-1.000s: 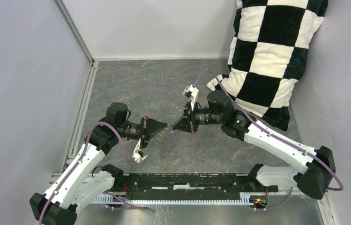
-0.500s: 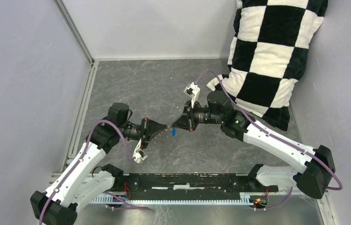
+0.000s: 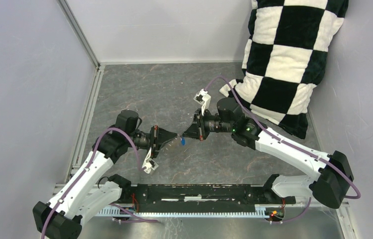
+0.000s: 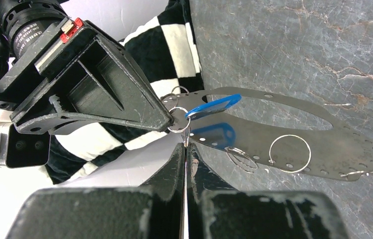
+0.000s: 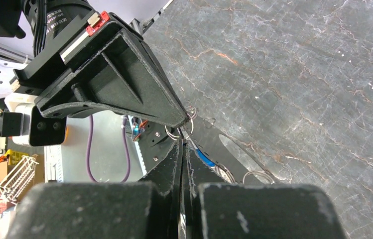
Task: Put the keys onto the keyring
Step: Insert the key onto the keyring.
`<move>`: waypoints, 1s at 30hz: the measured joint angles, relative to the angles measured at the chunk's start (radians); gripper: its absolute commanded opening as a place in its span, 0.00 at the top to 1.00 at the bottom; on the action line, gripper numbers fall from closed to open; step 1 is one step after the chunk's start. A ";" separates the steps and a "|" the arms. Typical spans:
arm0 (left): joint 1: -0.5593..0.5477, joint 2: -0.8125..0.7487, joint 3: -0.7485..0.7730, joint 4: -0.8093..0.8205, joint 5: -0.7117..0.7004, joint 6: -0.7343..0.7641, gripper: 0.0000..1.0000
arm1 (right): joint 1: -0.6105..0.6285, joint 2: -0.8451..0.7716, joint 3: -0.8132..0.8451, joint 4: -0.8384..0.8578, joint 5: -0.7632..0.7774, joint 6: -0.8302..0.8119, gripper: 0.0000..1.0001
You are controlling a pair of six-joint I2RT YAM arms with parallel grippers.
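Note:
My two grippers meet tip to tip above the table's middle. The left gripper (image 3: pixel 176 135) (image 4: pixel 185 145) is shut on a thin silvery metal edge. The right gripper (image 3: pixel 184 134) (image 5: pixel 183 142) is shut the same way. From the meeting point the keyring (image 4: pixel 323 147) (image 5: pixel 234 154) hangs toward the table as a flat dark shiny hoop with small holes. A blue-headed key (image 3: pixel 183 141) (image 4: pixel 213 106) (image 5: pixel 204 157) dangles from a small split ring (image 4: pixel 179 121) at the right gripper's tip. Exactly which part each pinches is hidden.
Loose wire rings (image 4: pixel 289 154) sit on the hoop. A black-and-white checked cushion (image 3: pixel 289 59) leans in the back right corner, close behind the right arm. Grey walls close the left and back sides, and a black rail (image 3: pixel 199 191) runs along the near edge.
The right arm has shifted slightly left while the tips stayed together. The blue key, barely visible a second ago, now shows plainly between the tips.

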 measured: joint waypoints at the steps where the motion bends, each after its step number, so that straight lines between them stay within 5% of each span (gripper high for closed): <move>1: -0.001 0.000 0.000 0.000 -0.005 0.000 0.98 | 0.000 0.001 0.000 0.000 0.000 0.001 1.00; 30: -0.025 0.011 -0.026 -0.004 -0.136 0.002 0.98 | 0.021 0.042 0.000 0.021 0.042 0.008 1.00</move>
